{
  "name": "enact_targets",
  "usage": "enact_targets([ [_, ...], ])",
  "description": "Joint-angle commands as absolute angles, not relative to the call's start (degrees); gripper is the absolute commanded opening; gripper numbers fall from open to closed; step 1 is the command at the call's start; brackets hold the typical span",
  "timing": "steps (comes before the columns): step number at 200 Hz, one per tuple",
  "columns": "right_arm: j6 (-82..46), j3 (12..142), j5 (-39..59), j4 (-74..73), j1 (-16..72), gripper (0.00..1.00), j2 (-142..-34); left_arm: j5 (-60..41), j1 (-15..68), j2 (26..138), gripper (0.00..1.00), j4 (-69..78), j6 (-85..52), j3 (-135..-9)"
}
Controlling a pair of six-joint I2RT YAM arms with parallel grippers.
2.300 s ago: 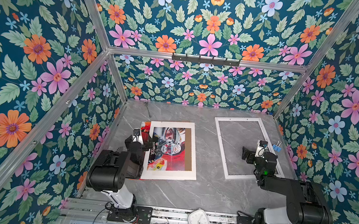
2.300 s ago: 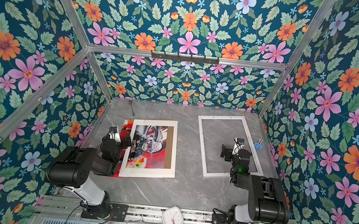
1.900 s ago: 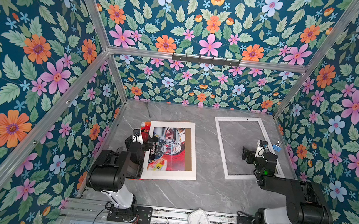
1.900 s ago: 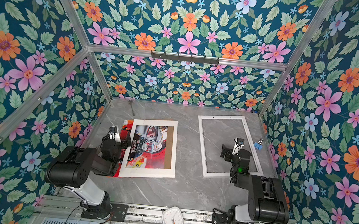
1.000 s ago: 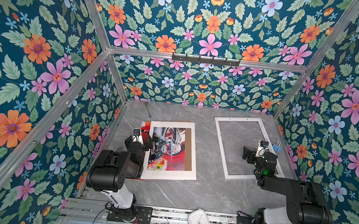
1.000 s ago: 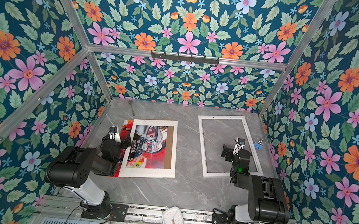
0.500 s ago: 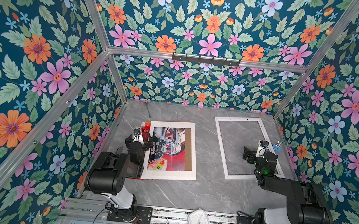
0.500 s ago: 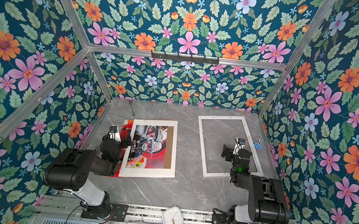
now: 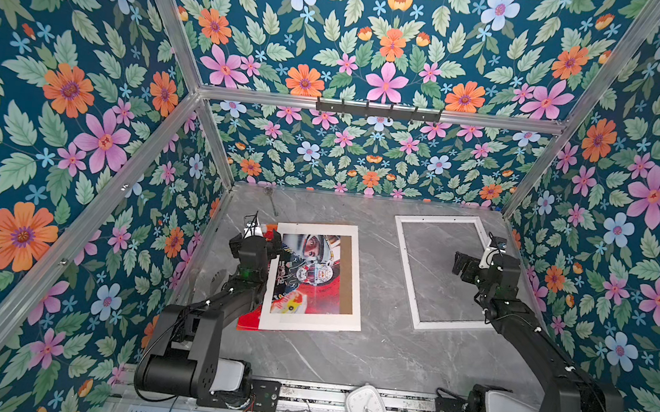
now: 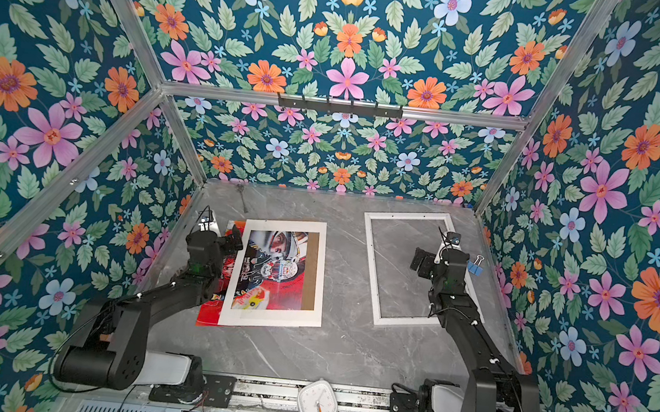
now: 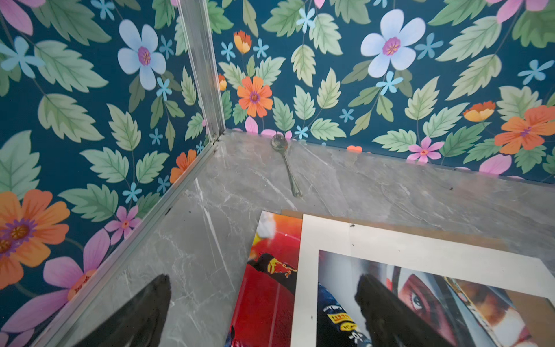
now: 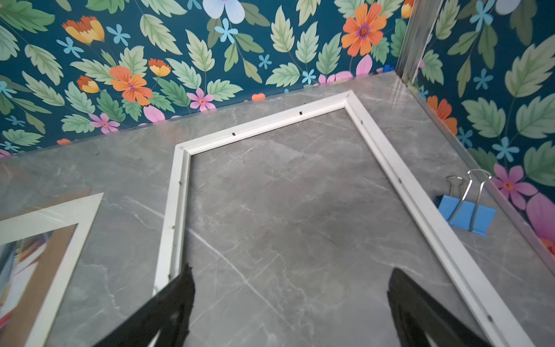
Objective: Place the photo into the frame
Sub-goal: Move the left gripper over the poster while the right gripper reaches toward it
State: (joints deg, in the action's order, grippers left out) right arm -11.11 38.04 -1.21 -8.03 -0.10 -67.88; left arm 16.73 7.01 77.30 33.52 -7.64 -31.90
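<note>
Status: insertion not started.

1. The tabletop [image 9: 366, 357] carries every part lying flat.
2. The frame [image 12: 264, 125] lies on my right side, empty. Bare stone shows through its opening.
3. On my left side lies a stack, well apart from the frame. A white mat [image 9: 308, 321] is on top. The photo [image 9: 313, 284] lies face up beneath it, visible through the mat's window, with its red edge sticking out toward the side wall. A brown backing board [image 9: 349, 276] shows as a strip in the window.
4. Remaining, in my judgement: free the photo from under the mat, carry it across, and seat it inside the frame.
5. My left pincer [image 11: 263, 279] is spread wide and holds nothing. One finger is over bare tabletop, the other over the mat and photo (contact cannot be told).
6. My right pincer [image 12: 292, 269] is spread wide and empty, poised above the frame's opening.
7. A blue binder clip [image 12: 465, 213] lies just outside the frame.
</note>
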Motion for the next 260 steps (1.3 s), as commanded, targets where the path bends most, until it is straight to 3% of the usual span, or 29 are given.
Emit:
enact_targets([
  [1, -15.34, 41.74, 0.82, 7.12, 1.40, 0.99, -68.15, 15.29, 7.77, 76.17, 1.00, 15.45, -13.80, -35.87],
  [37, -23.27, 48.16, 8.35, 20.28, 3.16, 0.99, -69.55, 7.05, 9.83, 75.21, 1.00, 0.35, -17.53, -42.38],
  [60, -25.54, 49.64, 18.73, 24.66, 3.98, 0.99, -69.96, 4.16, 10.96, 74.56, 1.00, -6.71, -19.14, -44.96],
  [104, -26.59, 49.13, 23.92, 29.47, 9.07, 0.99, -68.29, -6.69, 11.46, 74.10, 1.00, -18.49, -20.85, -47.70],
  [139, -30.44, 44.57, 34.11, 24.51, 9.87, 0.98, -67.34, -11.58, 13.05, 72.82, 1.00, -22.15, -24.53, -45.74],
  [260, -35.87, 42.83, 36.26, 16.11, 24.60, 0.96, -77.38, -18.46, 18.74, 69.88, 0.99, -22.90, -34.45, -35.76],
])
